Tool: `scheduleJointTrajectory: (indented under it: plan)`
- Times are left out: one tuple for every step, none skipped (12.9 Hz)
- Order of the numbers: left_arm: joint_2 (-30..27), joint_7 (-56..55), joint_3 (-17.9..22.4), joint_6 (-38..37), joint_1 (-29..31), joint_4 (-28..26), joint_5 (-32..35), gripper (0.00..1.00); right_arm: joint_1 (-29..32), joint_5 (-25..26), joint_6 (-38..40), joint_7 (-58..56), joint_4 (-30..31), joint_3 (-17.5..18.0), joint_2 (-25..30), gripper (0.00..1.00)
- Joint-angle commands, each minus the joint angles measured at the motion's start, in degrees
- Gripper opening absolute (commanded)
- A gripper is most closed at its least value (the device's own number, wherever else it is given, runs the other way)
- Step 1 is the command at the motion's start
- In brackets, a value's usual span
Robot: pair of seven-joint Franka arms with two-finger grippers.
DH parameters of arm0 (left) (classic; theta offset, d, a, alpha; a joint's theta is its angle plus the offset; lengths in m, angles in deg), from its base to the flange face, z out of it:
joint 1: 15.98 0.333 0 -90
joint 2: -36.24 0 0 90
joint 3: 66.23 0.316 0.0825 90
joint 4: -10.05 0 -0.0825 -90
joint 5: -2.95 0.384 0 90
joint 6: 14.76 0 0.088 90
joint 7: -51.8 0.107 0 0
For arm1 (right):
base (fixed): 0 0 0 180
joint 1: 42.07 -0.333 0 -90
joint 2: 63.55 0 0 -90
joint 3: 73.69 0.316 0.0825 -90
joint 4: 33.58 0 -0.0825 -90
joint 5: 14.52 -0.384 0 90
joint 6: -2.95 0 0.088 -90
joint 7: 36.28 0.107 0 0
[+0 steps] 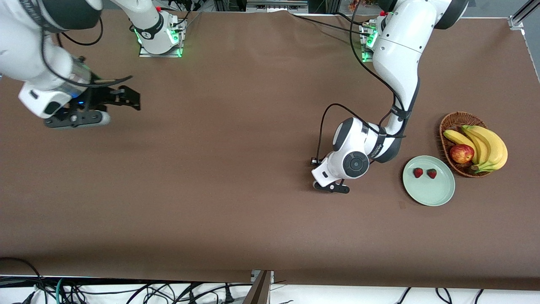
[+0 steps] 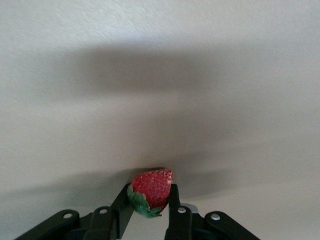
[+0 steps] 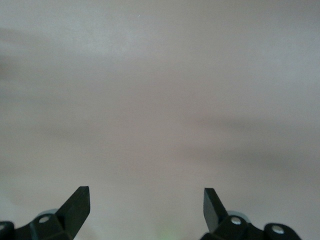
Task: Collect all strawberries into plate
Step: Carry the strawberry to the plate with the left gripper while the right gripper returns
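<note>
Red third strawberry (image 2: 151, 190) sits clamped in the left gripper (image 2: 150, 202), low on the table near the plate (image 1: 438, 195). Plate lies toward the basket (image 1: 448, 126), two strawberries (image 1: 425, 173) already in it. Right gripper (image 3: 146, 205) waits, fingers spread, well apart from the plate.

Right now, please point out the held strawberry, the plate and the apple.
held strawberry (image 2: 152, 189), left wrist view, middle of the red flesh between the fingers.
plate (image 1: 434, 196), front view, bare inner surface.
apple (image 1: 461, 153), front view, middle of the red skin.

txt: none legible | labels: none | arm logo maybe, unreadable
</note>
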Motion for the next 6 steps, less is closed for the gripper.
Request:
scheduleJointTrajectory:
  plan:
    - [-1.57, -0.17, 1.14, -1.09, 3.77, 0.77, 0.82, 0.0, 2.31, 0.19, -0.27, -3.41, 1.68, 1.67, 3.15, 1.0]
    - [-2.01, -0.17, 1.75, -3.1, 5.18, 0.86, 1.87, 0.0, 2.31, 0.19, 0.26, -1.76, 1.77, 2.1, 4.03, 1.0]
    - [-3.15, -0.09, 2.88, -6.08, 6.5, 0.78, 3.79, 0.0, 1.96, 0.19, 0.96, 1.92, 1.77, 2.46, 4.22, 1.0]
    - [-4.2, 0.35, 3.85, -8.89, 8.25, 0.86, 5.55, 0.0, 2.04, 0.1, 1.92, 5.35, 2.03, 3.07, 4.74, 1.0]
    - [-5.34, 2.7, 4.04, -10.49, 11.14, 0.95, 6.79, 0.0, 1.96, 0.1, 2.11, 5.99, 2.21, 3.16, 5.7, 1.0]
    - [-5.88, 6.64, 4.21, -10.94, 12.91, 0.95, 7.06, 0.0, 2.04, 0.28, 2.72, 6.0, 2.3, 3.08, 6.58, 1.0]
